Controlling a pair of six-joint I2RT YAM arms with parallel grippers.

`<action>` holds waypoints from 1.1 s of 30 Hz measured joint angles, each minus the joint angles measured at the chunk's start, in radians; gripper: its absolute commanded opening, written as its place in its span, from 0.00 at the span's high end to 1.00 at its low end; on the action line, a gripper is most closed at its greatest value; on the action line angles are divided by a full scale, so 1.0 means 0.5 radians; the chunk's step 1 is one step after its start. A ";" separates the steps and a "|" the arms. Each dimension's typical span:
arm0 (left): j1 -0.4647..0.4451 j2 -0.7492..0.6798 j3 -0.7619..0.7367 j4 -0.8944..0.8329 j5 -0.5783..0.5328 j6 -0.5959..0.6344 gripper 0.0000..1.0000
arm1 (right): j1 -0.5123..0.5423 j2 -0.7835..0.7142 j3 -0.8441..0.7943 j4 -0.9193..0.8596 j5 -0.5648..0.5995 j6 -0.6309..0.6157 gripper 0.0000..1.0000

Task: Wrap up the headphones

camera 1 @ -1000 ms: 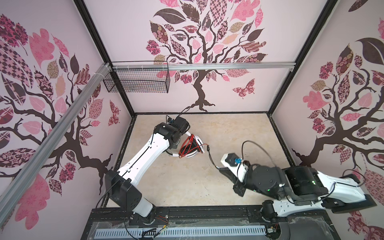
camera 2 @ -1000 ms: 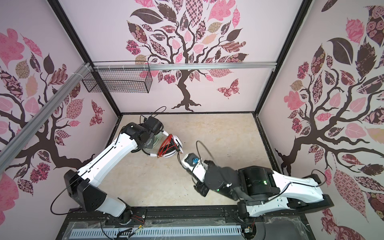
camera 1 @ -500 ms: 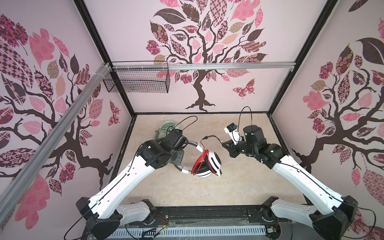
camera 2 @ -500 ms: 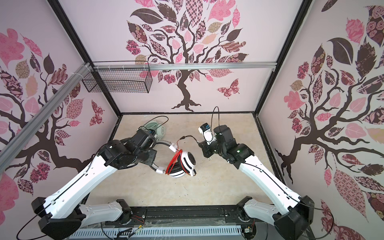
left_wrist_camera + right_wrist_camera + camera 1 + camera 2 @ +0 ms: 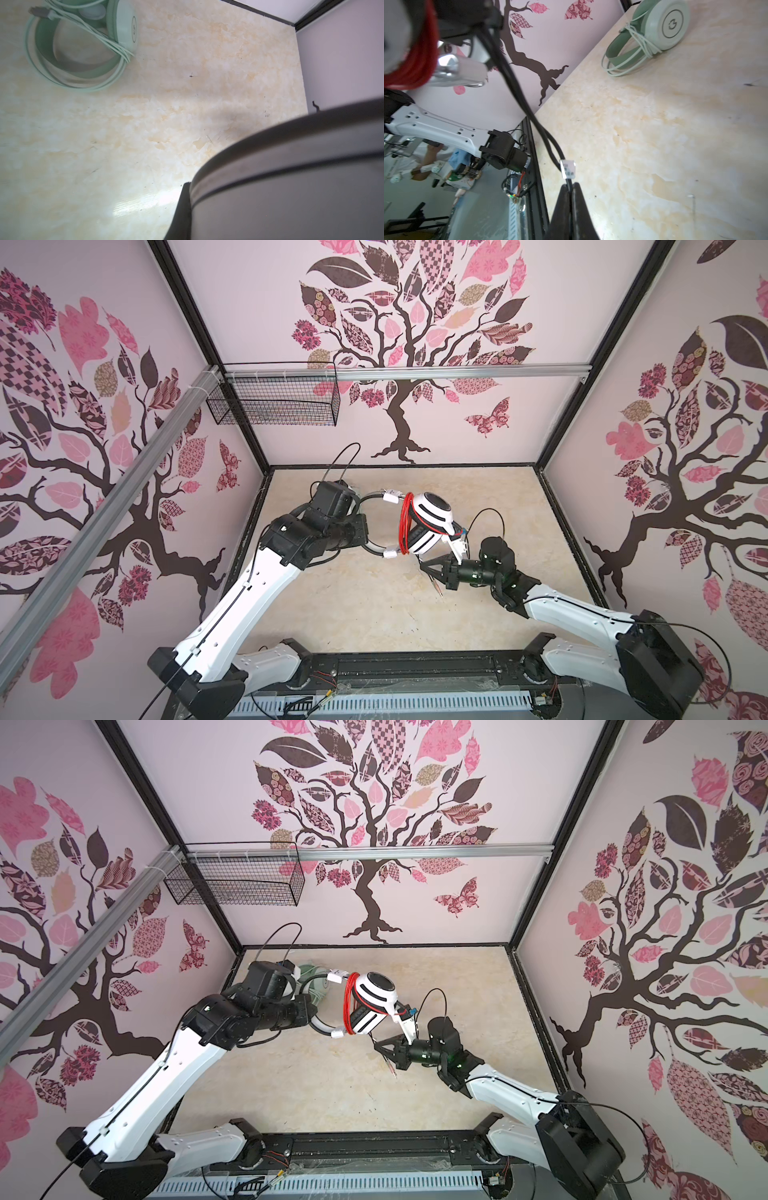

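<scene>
Clamping the headband (image 5: 376, 551) of the white headphones (image 5: 432, 512), the left gripper (image 5: 365, 533) holds them off the table (image 5: 374, 614), the red cord (image 5: 405, 526) coiled just beyond its fingers. The right gripper (image 5: 572, 187) is pinched together on the cord's dark tail (image 5: 529, 112), just under the earcups. The mint-green headphones (image 5: 660, 27) lie on the table, well apart from it.
</scene>
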State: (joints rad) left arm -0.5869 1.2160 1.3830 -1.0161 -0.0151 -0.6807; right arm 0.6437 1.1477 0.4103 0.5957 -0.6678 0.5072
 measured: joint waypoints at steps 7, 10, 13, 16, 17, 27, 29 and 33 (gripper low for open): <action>0.003 0.227 -0.526 0.358 -0.076 -0.424 1.00 | 0.137 0.088 -0.237 0.277 0.266 0.462 1.00; -0.016 0.359 -0.639 0.360 -0.157 -0.532 1.00 | 0.163 0.089 -0.335 0.281 0.389 0.560 1.00; -0.074 0.508 -0.654 0.357 -0.211 -0.582 1.00 | 0.187 0.095 -0.400 0.288 0.454 0.614 1.00; -0.144 0.656 -0.646 0.375 -0.269 -0.599 1.00 | 0.189 0.154 -0.431 0.276 0.484 0.644 0.98; -0.168 0.715 -0.637 0.372 -0.285 -0.600 1.00 | 0.190 0.183 -0.431 0.265 0.490 0.649 0.97; -0.204 1.263 -0.236 0.200 -0.326 -0.440 0.52 | 0.207 0.306 -0.430 0.209 0.520 0.682 0.83; -0.185 1.277 -0.243 0.234 -0.307 -0.375 0.18 | 0.211 0.317 -0.430 0.177 0.521 0.661 0.72; -0.143 1.224 -0.272 0.301 -0.280 -0.277 0.03 | 0.214 0.295 -0.418 0.047 0.575 0.578 0.44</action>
State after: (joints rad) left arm -0.6582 1.8278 1.2469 -0.8658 -0.1551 -0.8192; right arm 0.7509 1.2953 0.2012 0.6193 -0.3801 0.7963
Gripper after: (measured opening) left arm 0.955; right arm 0.430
